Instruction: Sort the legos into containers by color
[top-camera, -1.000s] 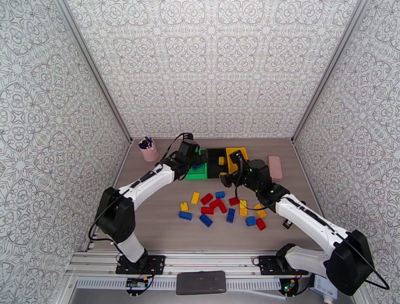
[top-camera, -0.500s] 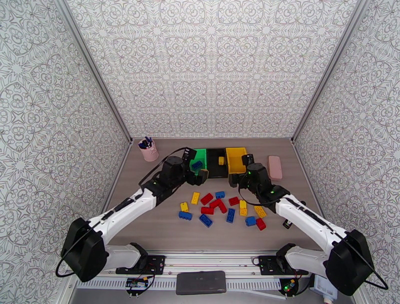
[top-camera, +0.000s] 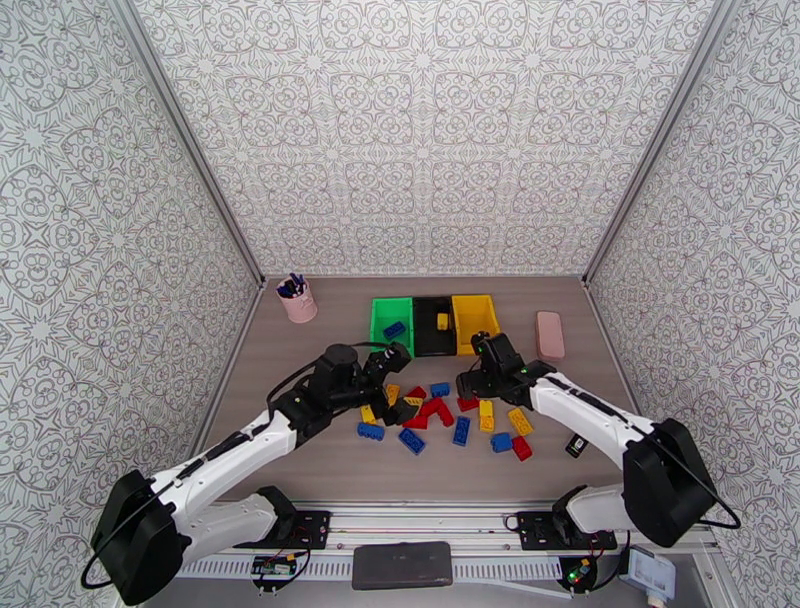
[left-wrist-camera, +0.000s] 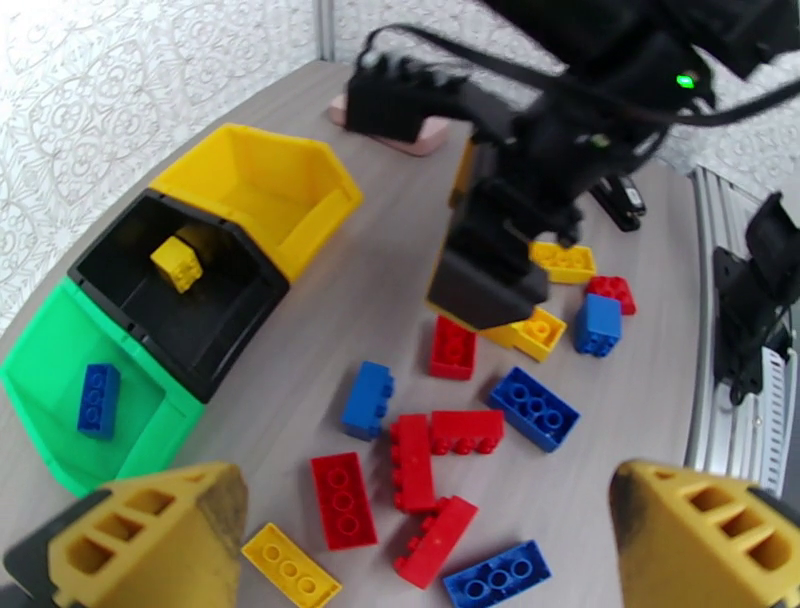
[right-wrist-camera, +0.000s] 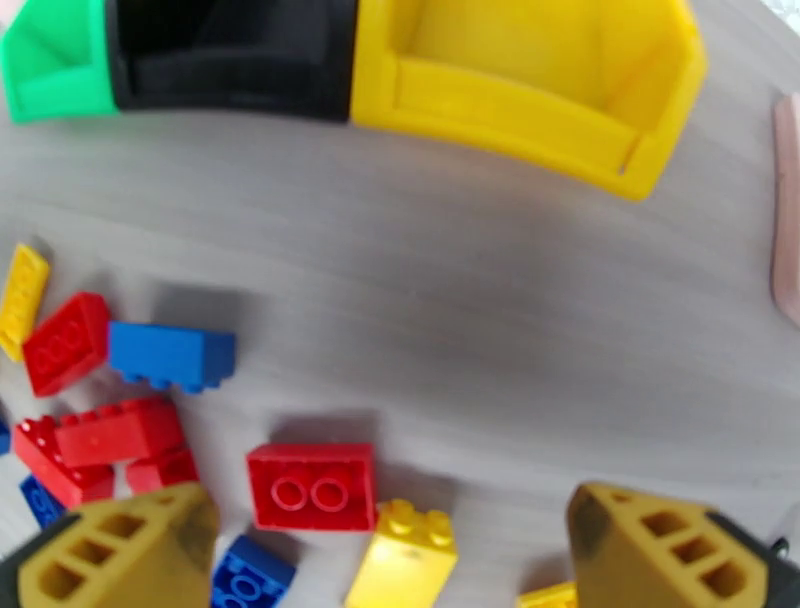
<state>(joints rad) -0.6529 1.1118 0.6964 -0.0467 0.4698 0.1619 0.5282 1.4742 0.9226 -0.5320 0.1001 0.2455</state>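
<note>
Pulling back from the bins, both arms now hang over the loose legos (top-camera: 461, 430) in the middle of the worktop (top-camera: 330, 465). A second ago the left gripper (top-camera: 397, 385) sat over the green bin (top-camera: 378, 325) and the right gripper (top-camera: 470, 385) stood at the near side of the black bin (top-camera: 425, 342) and the yellow bin (top-camera: 470, 312).

The left gripper's jaws stand wide apart with nothing between them, above the left part of the pile. The right gripper's jaws are also apart, low over a red brick (right-wrist-camera: 310, 487) at the far right of the pile, and do not grip it.

Three bins stand touching in a row near the middle of the far edge. One blue brick (top-camera: 393, 330) lies in the green bin, uncovered now that the left gripper has gone. One yellow brick (top-camera: 442, 321) lies in the black bin.

About fifteen legos lie loose, as far as they can be counted: six red, five blue and four yellow, a few of them partly under the grippers.
</note>
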